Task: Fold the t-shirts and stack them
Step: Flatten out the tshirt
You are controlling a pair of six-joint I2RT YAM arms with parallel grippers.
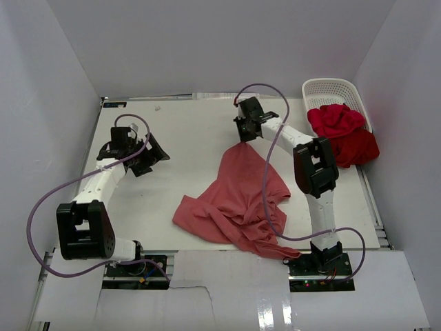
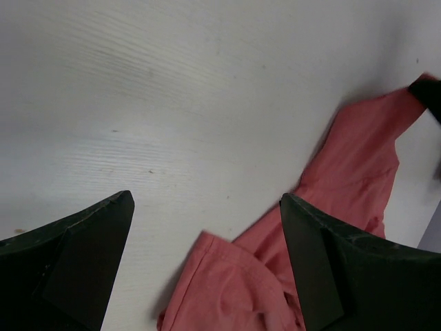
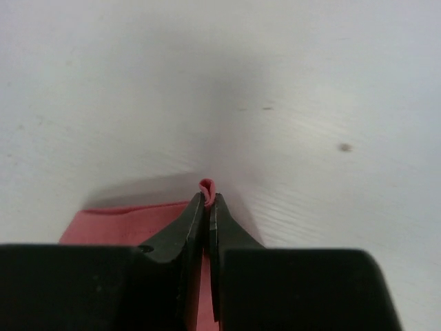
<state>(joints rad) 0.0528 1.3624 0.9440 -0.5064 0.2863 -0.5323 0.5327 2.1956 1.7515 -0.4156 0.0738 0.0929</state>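
The right fingers [image 3: 187, 231] clamp the salmon-red t-shirt [image 1: 234, 200] at its twelve-o'clock tip, probably to pull it flat; the left fingers [image 2: 83, 248] hang apart.

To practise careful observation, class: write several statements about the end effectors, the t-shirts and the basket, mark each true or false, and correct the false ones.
1. The right end effector is shut on a pinch of the salmon t-shirt. True.
2. The left end effector grips the salmon t-shirt. False: it is open and holds nothing.
3. The salmon t-shirt lies neatly folded. False: it lies rumpled and unfolded on the table.
4. A crimson t-shirt spills from the white basket at the far right. True.
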